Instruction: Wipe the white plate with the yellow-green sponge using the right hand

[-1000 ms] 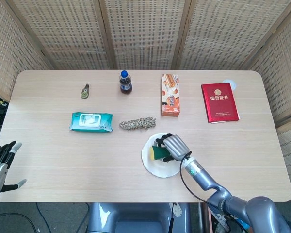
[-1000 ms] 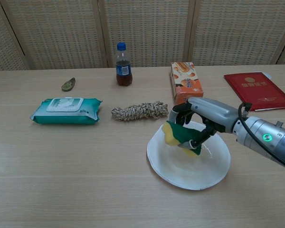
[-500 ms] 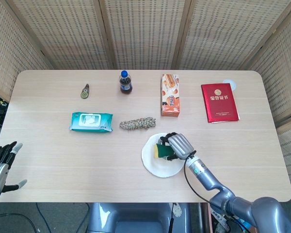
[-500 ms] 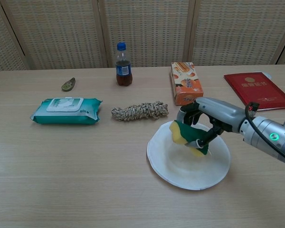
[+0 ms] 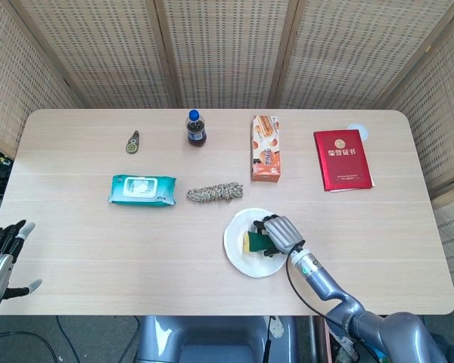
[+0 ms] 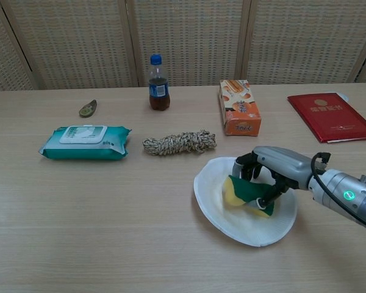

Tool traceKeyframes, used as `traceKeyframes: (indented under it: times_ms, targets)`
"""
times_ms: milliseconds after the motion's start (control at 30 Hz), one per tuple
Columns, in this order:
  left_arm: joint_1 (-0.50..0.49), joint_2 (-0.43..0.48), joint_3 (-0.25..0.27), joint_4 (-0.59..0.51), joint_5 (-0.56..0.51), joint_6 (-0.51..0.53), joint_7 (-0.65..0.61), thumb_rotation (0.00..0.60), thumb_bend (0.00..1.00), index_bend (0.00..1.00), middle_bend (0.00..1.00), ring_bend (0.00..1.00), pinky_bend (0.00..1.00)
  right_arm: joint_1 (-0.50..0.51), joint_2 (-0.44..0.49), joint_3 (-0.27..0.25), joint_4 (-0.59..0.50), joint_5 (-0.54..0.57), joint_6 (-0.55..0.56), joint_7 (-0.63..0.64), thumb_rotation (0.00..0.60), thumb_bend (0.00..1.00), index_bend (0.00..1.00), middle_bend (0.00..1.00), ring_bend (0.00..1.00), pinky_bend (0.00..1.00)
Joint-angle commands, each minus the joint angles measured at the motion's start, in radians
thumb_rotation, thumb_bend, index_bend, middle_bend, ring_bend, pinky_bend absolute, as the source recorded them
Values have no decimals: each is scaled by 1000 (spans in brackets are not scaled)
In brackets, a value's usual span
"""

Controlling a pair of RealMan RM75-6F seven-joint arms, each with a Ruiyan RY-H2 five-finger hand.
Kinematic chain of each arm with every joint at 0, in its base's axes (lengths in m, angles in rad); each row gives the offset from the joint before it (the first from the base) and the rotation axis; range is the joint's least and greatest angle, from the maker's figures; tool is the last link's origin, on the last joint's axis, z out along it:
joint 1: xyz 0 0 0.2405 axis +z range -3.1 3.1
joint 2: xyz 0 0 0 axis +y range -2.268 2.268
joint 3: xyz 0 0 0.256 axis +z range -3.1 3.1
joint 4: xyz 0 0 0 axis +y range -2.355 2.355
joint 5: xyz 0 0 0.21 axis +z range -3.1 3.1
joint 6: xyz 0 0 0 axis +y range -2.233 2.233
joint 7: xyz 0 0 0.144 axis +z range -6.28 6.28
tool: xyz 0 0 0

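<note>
Yellow-green sponge (image 6: 249,198) sits in my right hand (image 6: 269,173), fingers curled around it, pressed down on the white plate (image 6: 215,205). I use the plate as my landmark: the rope coil (image 6: 179,142) lies just behind it to the left, the orange box (image 6: 239,107) stands behind it, the red book (image 6: 330,116) is well off to its back right. Wipes pack (image 6: 84,141) and bottle (image 6: 158,83) are farther left. My left hand (image 5: 1,257) hangs off the table's near-left corner, fingers apart, holding nothing.
</note>
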Motion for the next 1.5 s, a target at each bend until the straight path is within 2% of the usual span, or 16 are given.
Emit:
traceKeyframes:
  times_ms: [33,633,800,1200,1500]
  targets:
    - [-1,0,1,0,0,-1,0,600,0,0,0,0,0,-1,-12,-4,15,-2,-5,7,600,434,528,561,393,345]
    - [-1,3,2,0,3,0,-7,600,0,0,0,0,0,-11,-64,-12,96,-24,29,-32,600,434,539,566,393,345]
    - [-3,3,4,1,4,-4,-6,600,0,0,0,0,0,1,-22,-8,41,-52,93,-58,600,434,539,566,393,345]
    - [-1,3,7,-2,7,-2,-4,600,0,0,0,0,0,11,61,23,-117,-48,126,-184,600,434,539,566,393,345]
    - [-3,1,5,-2,1,-6,1,600,0,0,0,0,0,17,13,13,-14,-59,116,-336,600,434,559,565,393,345]
